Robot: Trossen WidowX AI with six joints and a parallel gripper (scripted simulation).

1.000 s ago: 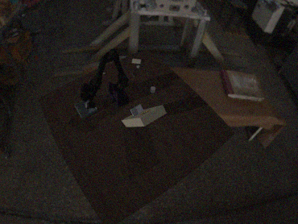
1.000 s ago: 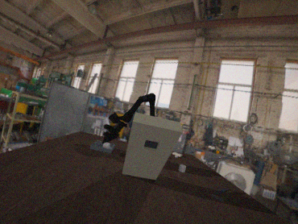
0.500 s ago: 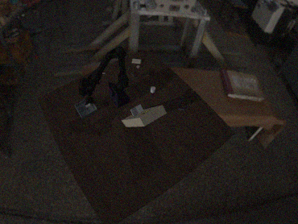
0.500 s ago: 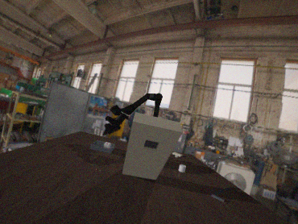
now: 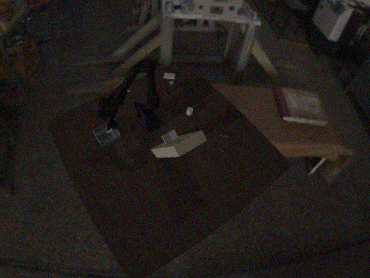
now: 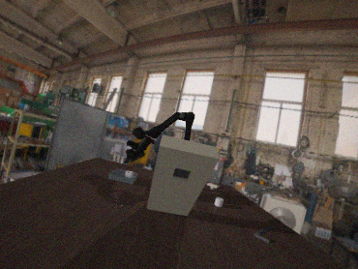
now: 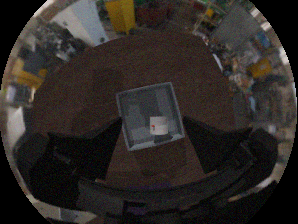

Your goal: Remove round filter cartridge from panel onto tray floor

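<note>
The white round cartridge (image 5: 109, 130) (image 6: 129, 173) (image 7: 159, 125) is inside the grey square tray (image 5: 102, 139) (image 6: 121, 178) (image 7: 120, 106), near one wall. A small red mark shows on it in the wrist view; its slots cannot be made out. My gripper (image 6: 130, 150) (image 7: 153, 119) is open and empty. Its fingers stand wide apart above the tray, and a gap shows between them and the cartridge in the exterior view. The pale service panel box (image 5: 190, 145) (image 6: 169, 194) stands on the table; its front face is hidden in the exterior view.
A small white cylinder (image 5: 189, 111) (image 6: 219, 202) stands on the dark table (image 5: 200, 200) (image 6: 63, 213) beyond the panel box. A small grey square plate (image 5: 169, 136) shows at the panel box's far side. A small dark part (image 6: 263, 238) lies toward the table's right edge.
</note>
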